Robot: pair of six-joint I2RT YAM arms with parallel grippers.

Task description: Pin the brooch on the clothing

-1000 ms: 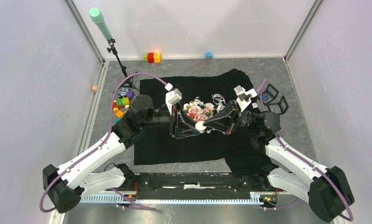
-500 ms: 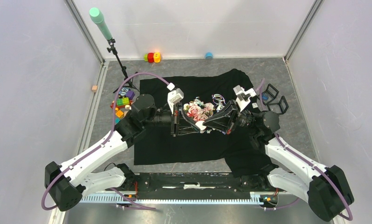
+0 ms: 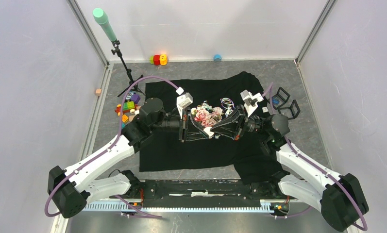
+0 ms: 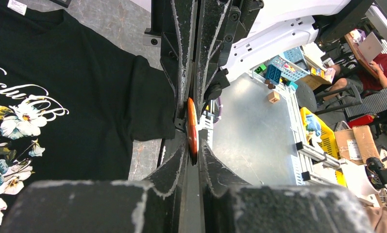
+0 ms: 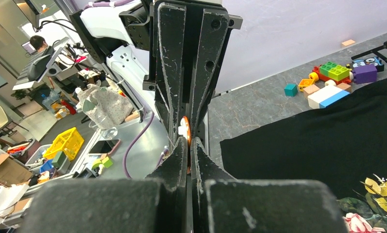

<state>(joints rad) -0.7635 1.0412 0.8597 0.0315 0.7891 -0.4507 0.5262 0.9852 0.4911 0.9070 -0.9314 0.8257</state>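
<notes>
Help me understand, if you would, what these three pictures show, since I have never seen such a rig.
These are two robot arms bolted to the near edge of a table, each ending in a two-finger gripper. One picture looks down from above; the other two come from cameras on the wrists, each looking along its own fingers. On the table lies a black T-shirt with a rose print, and toy blocks to its left. The left gripper and right gripper meet tip to tip over the shirt, both pinching a round brooch.
</notes>
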